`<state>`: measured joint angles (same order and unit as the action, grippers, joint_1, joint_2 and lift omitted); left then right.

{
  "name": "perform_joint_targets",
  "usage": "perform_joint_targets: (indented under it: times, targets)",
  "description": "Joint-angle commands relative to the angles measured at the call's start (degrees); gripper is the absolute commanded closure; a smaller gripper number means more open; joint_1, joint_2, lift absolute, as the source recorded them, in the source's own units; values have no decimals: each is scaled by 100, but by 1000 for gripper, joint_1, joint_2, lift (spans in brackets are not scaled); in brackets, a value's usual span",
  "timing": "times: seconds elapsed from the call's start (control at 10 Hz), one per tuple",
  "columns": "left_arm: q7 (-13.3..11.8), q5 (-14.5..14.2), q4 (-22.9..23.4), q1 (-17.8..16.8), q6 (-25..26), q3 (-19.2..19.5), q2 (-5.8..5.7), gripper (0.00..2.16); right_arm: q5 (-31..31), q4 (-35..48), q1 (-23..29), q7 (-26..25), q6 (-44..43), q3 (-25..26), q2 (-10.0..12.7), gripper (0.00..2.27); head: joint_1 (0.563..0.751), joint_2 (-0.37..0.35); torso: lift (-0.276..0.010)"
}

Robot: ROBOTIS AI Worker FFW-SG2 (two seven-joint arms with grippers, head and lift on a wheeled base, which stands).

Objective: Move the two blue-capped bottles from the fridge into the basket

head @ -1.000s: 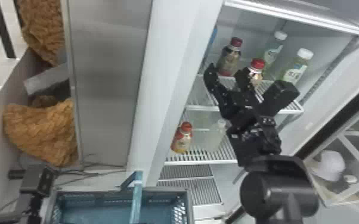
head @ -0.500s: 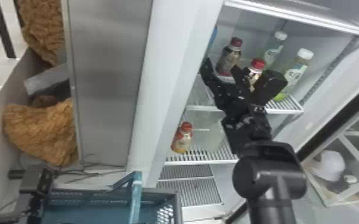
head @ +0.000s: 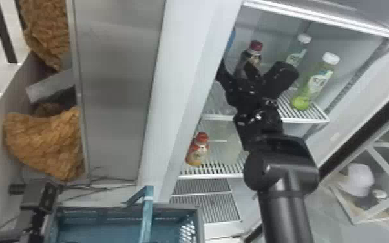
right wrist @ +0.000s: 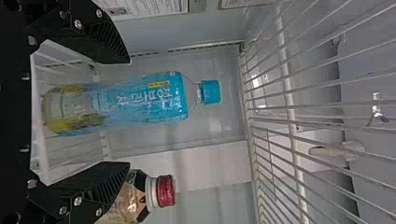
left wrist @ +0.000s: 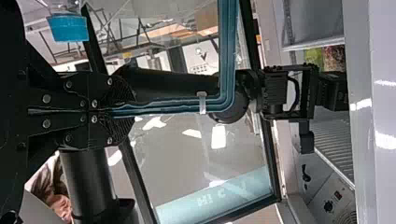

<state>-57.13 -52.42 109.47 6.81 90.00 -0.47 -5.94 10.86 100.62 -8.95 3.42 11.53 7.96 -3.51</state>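
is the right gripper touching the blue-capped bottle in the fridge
Apart. The right wrist view shows the right gripper open short of the blue-capped bottle, with a gap between them

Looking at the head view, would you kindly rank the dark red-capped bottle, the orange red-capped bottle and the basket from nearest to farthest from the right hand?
1. Dark red-capped bottle: upper shelf, right beside the right hand.
2. Orange red-capped bottle: lower shelf, down to the left.
3. Basket: farther down and left, below both shelves.
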Motion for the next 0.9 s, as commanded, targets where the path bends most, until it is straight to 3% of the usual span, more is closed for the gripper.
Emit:
perform_joint_targets:
  times: [0.0,0.8]
  targets:
    - [0,-2,0,8,3,1,-4,1142,-46,-212,-188,-17,0,-19,-1,251,686,-350,-76]
    - [0,-2,0,-20,3,13,-30,1142,-481,-1168,-1018,-61,71,-144,8,251,664,-350,-76]
